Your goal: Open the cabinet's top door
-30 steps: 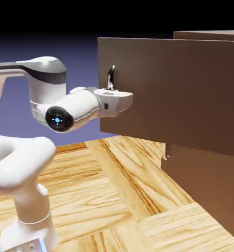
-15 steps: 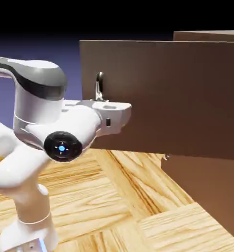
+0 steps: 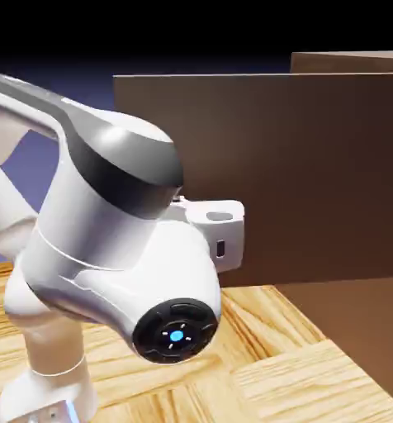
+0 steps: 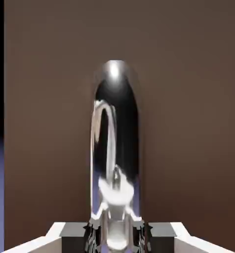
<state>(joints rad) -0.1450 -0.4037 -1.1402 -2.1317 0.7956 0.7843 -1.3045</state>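
The top door [image 3: 307, 165] of the dark-brown cabinet [image 3: 348, 59] stands swung out, its flat face turned to the exterior view and its free edge at the left. My white hand [image 3: 220, 231] is pressed close to that face, low on the panel; the arm's big elbow joint hides the handle and my fingers there. In the hand view the shiny silver bar handle [image 4: 114, 143] rises upright against the brown door [image 4: 188, 123], and my gripper [image 4: 117, 236] is shut on its lower end, a grey fingertip [image 4: 92, 234] on each side.
The lower brown panel [image 3: 357, 330] stays closed beneath the door. The wooden table top [image 3: 299, 372] runs up to the cabinet's foot. My own arm's grey-and-white elbow [image 3: 125, 248] fills the left of the exterior view.
The top door has swung further out toward the exterior view's left with my gripper on its handle. My arm folded back toward the camera and now hides the handle there.
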